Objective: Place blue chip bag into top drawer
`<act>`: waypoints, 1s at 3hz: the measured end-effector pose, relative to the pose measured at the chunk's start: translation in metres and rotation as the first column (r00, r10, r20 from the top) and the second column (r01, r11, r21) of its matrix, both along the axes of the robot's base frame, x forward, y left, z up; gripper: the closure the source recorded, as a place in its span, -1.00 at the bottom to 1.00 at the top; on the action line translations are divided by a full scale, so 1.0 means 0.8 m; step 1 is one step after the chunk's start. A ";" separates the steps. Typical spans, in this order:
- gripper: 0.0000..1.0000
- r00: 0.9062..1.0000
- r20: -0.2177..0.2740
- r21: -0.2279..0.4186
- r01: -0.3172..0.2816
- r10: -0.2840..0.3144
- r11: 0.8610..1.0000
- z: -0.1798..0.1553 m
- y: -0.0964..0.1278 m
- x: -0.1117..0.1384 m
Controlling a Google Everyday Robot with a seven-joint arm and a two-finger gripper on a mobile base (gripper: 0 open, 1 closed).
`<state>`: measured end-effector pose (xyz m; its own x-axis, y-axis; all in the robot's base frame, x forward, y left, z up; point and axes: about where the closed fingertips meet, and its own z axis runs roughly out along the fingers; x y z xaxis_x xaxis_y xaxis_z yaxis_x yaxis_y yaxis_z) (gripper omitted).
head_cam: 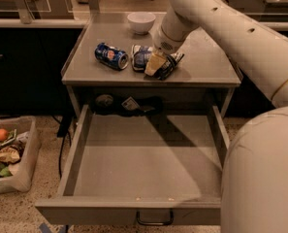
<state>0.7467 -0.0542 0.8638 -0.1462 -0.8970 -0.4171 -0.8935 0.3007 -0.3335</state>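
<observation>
Arm (221, 28) stretched forward — tool (161, 66) angled down; upper centre

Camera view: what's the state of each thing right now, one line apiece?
Wide grey metal top drawer: pulled open, chip bag not in it.
Crumpled dark blue foil chip bag: lying on the grey tabletop, at the claw.
Claw: down over the bag's middle.
Blue cylindrical soda can: lying on its side.
White round bowl: upright.
</observation>
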 end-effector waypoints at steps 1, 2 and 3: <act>0.31 1.000 0.000 0.000 0.000 0.000 1.000 0.000 0.000 0.000; 0.79 1.000 0.000 0.000 0.000 0.000 1.000 0.000 0.000 0.000; 1.00 1.000 -0.005 0.060 -0.020 0.021 0.998 0.009 0.004 -0.001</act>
<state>0.7458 -0.0512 0.8713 -0.1305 -0.8733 -0.4693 -0.9016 0.3014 -0.3102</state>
